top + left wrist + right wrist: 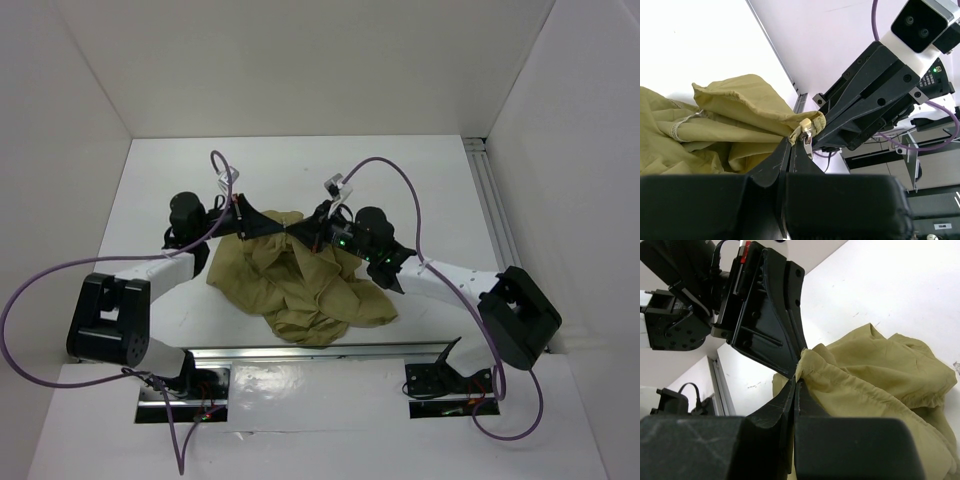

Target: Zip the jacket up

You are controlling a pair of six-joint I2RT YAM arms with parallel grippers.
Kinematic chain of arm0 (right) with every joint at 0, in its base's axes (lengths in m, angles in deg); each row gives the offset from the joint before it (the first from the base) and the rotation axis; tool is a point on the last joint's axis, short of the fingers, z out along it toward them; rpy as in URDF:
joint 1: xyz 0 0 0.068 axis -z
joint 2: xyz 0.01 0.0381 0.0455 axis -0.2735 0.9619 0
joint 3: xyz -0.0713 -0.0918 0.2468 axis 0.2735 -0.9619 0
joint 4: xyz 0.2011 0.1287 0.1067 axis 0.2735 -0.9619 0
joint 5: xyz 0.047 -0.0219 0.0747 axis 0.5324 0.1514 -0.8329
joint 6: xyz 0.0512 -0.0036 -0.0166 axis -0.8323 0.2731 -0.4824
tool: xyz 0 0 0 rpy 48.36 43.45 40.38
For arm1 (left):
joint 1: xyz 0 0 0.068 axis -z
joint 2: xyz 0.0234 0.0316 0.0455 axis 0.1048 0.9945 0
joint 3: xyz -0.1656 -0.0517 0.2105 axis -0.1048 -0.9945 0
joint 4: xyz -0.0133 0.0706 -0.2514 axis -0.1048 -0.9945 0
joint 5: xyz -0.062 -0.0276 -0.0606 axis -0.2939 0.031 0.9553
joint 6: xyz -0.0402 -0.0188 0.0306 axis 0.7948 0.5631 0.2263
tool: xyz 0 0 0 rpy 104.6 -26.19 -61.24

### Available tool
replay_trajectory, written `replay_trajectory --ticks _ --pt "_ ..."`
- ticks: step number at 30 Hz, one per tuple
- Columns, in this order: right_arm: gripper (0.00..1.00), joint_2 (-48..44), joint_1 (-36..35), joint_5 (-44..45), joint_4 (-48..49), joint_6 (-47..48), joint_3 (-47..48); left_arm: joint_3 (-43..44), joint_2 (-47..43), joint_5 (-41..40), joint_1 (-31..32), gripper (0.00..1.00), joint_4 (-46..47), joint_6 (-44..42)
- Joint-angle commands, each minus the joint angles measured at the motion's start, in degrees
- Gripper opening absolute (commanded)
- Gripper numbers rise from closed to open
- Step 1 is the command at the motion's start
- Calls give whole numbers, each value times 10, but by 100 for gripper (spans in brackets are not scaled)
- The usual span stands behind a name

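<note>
The olive-tan jacket (300,280) lies crumpled on the white table between the two arms. My left gripper (268,226) is shut on the jacket's edge right by the metal zipper pull (807,141), with the cloth (735,105) bunched to its left. My right gripper (303,232) is shut on a hemmed edge of the jacket (850,385), its tips (796,382) almost touching the left gripper's fingers (775,335). In the left wrist view my left gripper (792,145) sits just under the right gripper's fingers (860,105). The two grippers meet tip to tip above the jacket's far edge.
White walls enclose the table on the left, back and right. A metal rail (495,215) runs along the right side. Purple cables (400,185) loop over both arms. A metal strip (320,352) lies at the near edge by the arm bases.
</note>
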Motion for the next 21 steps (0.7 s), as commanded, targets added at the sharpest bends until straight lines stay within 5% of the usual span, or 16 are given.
replay_trajectory --ticks 1,13,21 --pt "0 -3 -5 43 71 -8 3 -4 -22 30 9 0 13 -20" --pt "0 8 -5 25 57 23 26 -9 7 92 15 0 81 22" --pt "0 8 -5 -30 46 28 42 11 -3 72 25 0 -50 -62"
